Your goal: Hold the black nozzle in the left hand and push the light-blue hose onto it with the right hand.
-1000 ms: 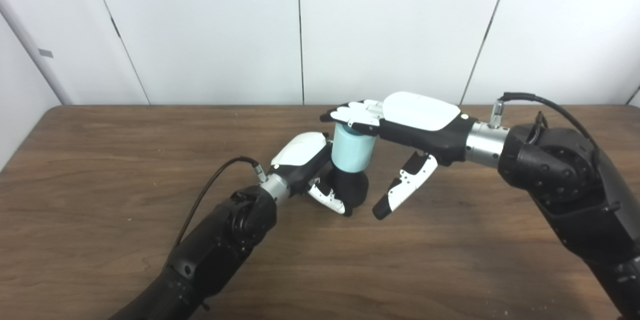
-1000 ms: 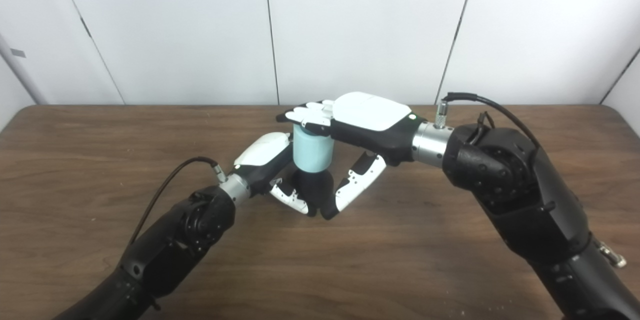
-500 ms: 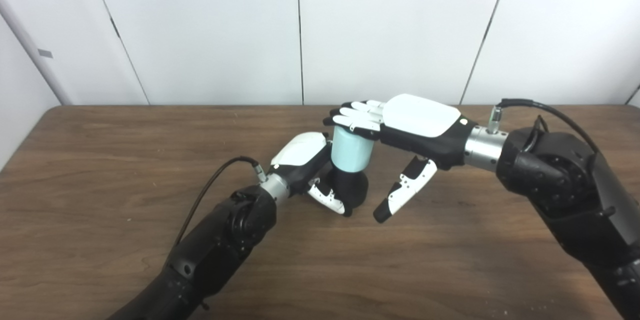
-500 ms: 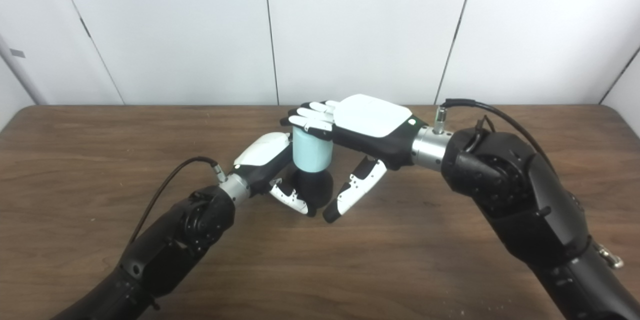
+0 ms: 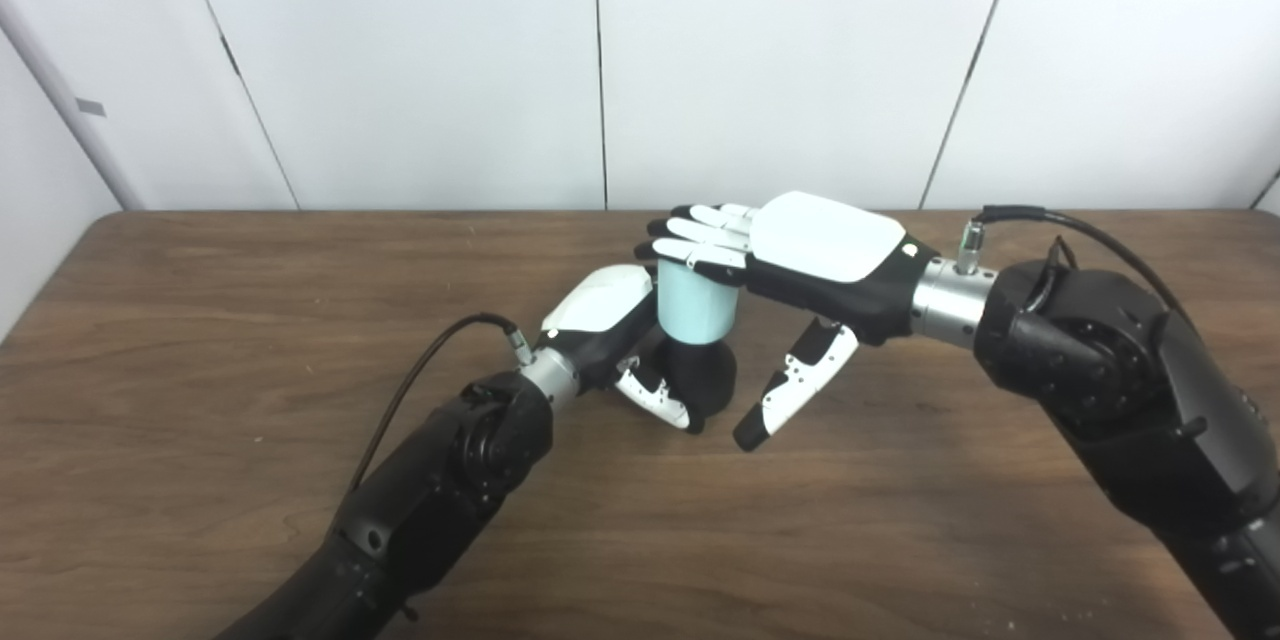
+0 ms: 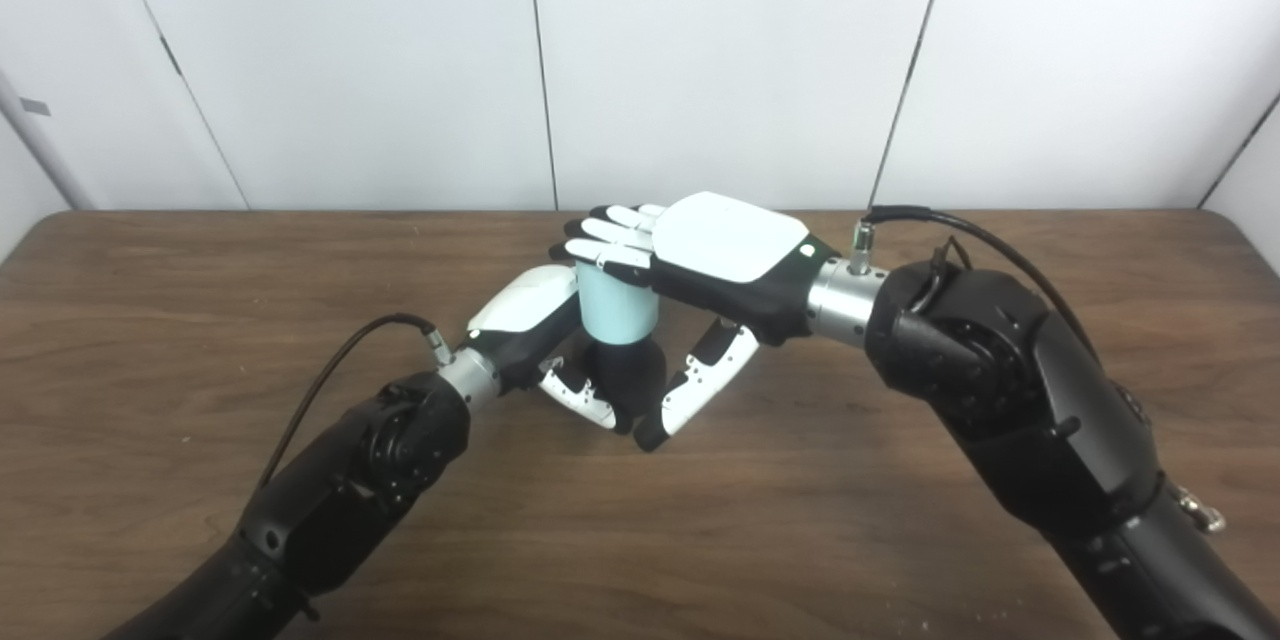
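Note:
The black nozzle (image 5: 708, 378) stands upright on the table, and my left hand (image 5: 612, 316) is shut on it from the left, its thumb wrapped across the front. The light-blue hose (image 5: 695, 308), a short wide cylinder, sits upright on top of the nozzle. My right hand (image 5: 806, 247) lies flat, palm down, with its fingers (image 6: 603, 240) stretched over the hose's top end and resting on it. Its thumb (image 5: 790, 390) hangs down to the right of the nozzle, clear of it. The hand is open and grips nothing. The joint between hose and nozzle is partly hidden by my left hand.
The brown wooden table (image 5: 200, 320) stretches wide to either side and toward the front. White wall panels (image 5: 450, 60) rise straight behind its far edge. A black cable (image 5: 420, 375) loops off my left wrist, another (image 5: 1090, 230) off the right.
My right hand and forearm have slid a little to the left and slightly down over the hose's top. The hose looks a touch lower. My left hand and the nozzle have stayed put.

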